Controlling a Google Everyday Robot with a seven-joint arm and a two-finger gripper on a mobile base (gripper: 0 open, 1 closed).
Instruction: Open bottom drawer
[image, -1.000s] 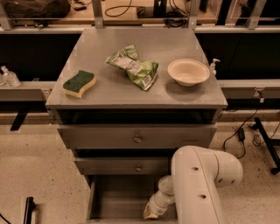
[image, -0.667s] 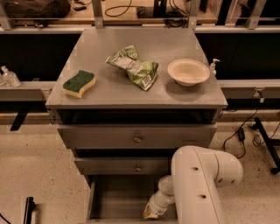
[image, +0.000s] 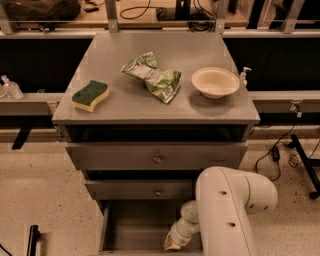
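Above the plain grey bottom drawer (image: 135, 225), the grey counter (image: 200, 50) carries a green sponge (image: 90, 95) with a yellow underside, a green-and-white crinkled bag (image: 152, 77) and a cream bowl (image: 215, 81), while the off-white pincer (image: 175, 242) sits inside that drawer, on its right, beside speckled beige floor (image: 40, 200).

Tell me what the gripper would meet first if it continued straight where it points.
Probably the bottom drawer: the gripper is over its open box near the front, pointing down and slightly left, so the floor or front wall comes first. Depth is unclear.
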